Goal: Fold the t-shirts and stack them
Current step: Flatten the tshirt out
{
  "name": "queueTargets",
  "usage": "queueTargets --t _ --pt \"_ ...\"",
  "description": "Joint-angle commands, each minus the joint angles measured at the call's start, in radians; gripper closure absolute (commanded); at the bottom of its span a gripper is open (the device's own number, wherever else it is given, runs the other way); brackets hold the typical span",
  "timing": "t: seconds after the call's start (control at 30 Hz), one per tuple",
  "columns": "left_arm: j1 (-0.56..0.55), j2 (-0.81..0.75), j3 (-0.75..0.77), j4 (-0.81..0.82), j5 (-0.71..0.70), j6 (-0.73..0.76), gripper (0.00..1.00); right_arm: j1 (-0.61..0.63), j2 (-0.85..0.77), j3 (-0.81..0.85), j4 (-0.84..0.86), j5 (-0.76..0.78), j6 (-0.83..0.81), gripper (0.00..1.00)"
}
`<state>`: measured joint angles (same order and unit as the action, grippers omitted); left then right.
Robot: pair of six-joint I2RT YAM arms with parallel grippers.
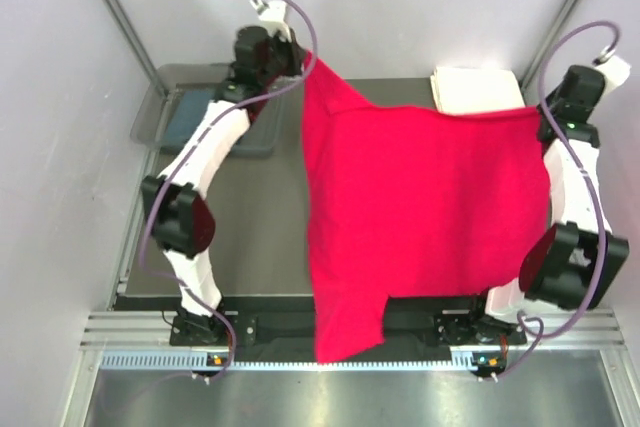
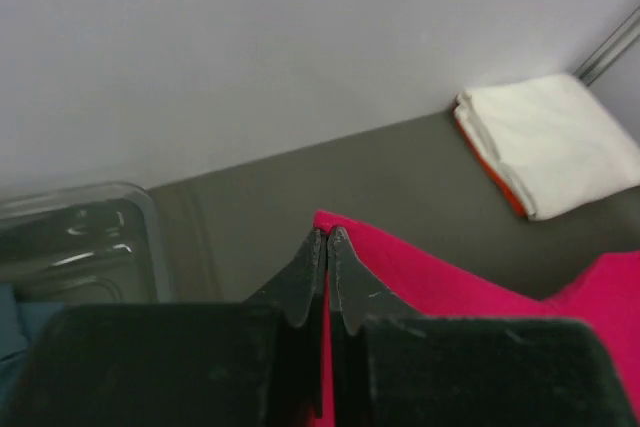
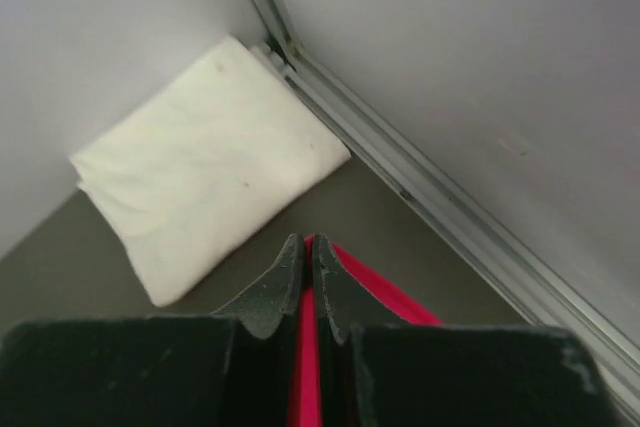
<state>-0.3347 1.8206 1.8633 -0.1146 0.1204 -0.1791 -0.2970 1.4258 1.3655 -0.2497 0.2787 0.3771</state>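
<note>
A bright red t-shirt (image 1: 420, 207) hangs spread above the table, held up by two corners. My left gripper (image 1: 300, 55) is shut on its far left corner; the red cloth (image 2: 430, 272) is pinched between the black fingers (image 2: 305, 272) in the left wrist view. My right gripper (image 1: 543, 115) is shut on the far right corner, with red cloth (image 3: 305, 367) between its fingers (image 3: 275, 287). One end of the shirt hangs over the table's near edge (image 1: 345, 337). A cream-white folded t-shirt (image 1: 475, 90) (image 3: 205, 162) lies at the far right corner. A slate blue-grey t-shirt (image 1: 190, 117) lies in the bin.
A clear plastic bin (image 1: 160, 107) (image 2: 85, 242) stands at the far left of the dark grey table (image 1: 250, 217). Pale walls with metal frame posts (image 3: 420, 187) close in the back and sides. The arm bases sit on a rail (image 1: 260, 327) at the near edge.
</note>
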Motion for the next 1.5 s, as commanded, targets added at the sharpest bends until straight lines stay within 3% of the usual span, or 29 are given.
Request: queueTargets --t 0.0,0.1,0.27,0.53,0.67,0.83,1.07,1.23,1.3,1.4,1.47 --pt "0.008 0.127 -0.016 0.223 0.030 0.015 1.00 0.012 0.117 -0.034 0.199 0.020 -0.049 1.00" --pt "0.010 0.297 0.013 0.279 0.041 0.000 1.00 0.010 0.267 -0.023 0.271 0.019 -0.072 1.00" --pt "0.010 0.515 0.157 0.303 0.091 -0.084 1.00 0.012 0.439 0.090 0.253 0.014 -0.095 1.00" --pt "-0.003 0.531 0.134 0.340 0.098 -0.183 1.00 -0.008 0.406 0.037 0.227 0.114 -0.098 1.00" --pt "-0.006 0.441 0.102 0.336 0.101 -0.211 1.00 -0.010 0.421 0.067 0.205 0.090 -0.128 1.00" --pt "-0.029 0.332 0.099 0.196 0.015 -0.241 1.00 -0.013 0.467 0.141 0.118 0.076 -0.156 1.00" --pt "-0.050 0.159 -0.048 0.069 -0.018 -0.301 1.00 -0.016 0.440 0.107 0.058 0.077 -0.124 1.00" --pt "-0.084 0.109 -0.041 -0.043 -0.030 -0.318 1.00 -0.017 0.417 0.107 0.007 0.077 -0.119 1.00" --pt "-0.113 0.100 0.017 -0.123 -0.098 -0.278 1.00 -0.019 0.412 0.116 -0.020 0.079 -0.107 1.00" --pt "-0.161 0.037 0.051 -0.188 -0.371 -0.209 1.00 -0.021 0.391 0.124 -0.049 0.068 -0.095 1.00" --pt "-0.161 -0.036 0.025 -0.189 -0.479 -0.178 1.00 -0.019 0.368 0.112 -0.054 0.076 -0.093 1.00"
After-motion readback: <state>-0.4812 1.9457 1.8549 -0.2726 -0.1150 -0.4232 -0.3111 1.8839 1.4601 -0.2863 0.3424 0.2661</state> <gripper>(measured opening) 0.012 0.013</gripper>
